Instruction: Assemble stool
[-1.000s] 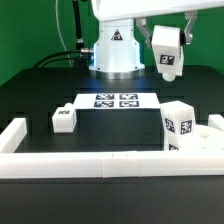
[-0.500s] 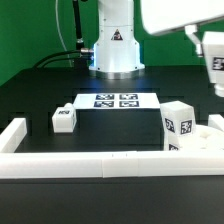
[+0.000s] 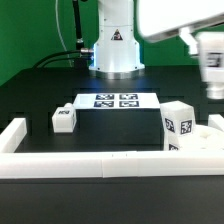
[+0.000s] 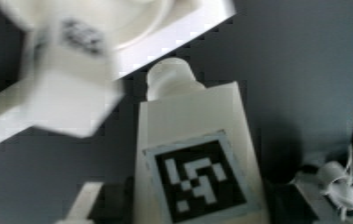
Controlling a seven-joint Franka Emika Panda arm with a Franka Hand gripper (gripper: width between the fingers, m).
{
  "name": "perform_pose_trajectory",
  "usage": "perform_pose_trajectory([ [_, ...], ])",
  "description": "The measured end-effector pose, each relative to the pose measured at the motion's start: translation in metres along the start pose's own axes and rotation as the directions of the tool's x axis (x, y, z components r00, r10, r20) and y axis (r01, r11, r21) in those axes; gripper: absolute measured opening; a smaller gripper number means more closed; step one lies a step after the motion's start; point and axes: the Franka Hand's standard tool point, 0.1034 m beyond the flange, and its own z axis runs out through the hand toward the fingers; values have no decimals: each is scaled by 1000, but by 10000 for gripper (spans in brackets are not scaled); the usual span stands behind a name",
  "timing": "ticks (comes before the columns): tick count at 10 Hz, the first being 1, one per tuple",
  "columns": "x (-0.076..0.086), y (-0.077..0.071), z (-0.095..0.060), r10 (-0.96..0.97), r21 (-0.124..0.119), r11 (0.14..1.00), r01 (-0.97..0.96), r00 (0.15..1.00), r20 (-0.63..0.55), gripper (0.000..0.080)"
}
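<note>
My gripper [image 3: 206,44] is high at the exterior view's right, shut on a white blocky stool leg [image 3: 209,67] with a square tag, its peg end pointing down. In the wrist view this leg [image 4: 194,150] fills the middle between my fingertips [image 4: 88,200], and my gripper [image 4: 199,208] is closed on it. Below it at the right, the white seat [image 3: 207,140] lies on the table with a tagged leg [image 3: 177,124] standing on it. The seat shows blurred in the wrist view [image 4: 84,45]. A third small leg [image 3: 64,118] lies at the left.
The marker board [image 3: 115,101] lies in front of the robot base [image 3: 115,50]. A long white border rail [image 3: 100,165] runs along the front and turns up at the left corner [image 3: 14,132]. The table is black.
My gripper has carried the leg further over to the far right of the exterior view, above the seat. In the last half second it kept moving.
</note>
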Motion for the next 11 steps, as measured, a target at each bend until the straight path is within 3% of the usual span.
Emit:
perform_pose_trajectory([
  [2,8,19,4,-21,15,1000,22,996,-87,324],
  [4,-1,5,5,0,43,999,3,998,-60,324],
  [7,-26,-13,12,-30,54,998,28,999,41,324],
  [11,-24,-5,13,-58,48,997,54,995,84,324],
])
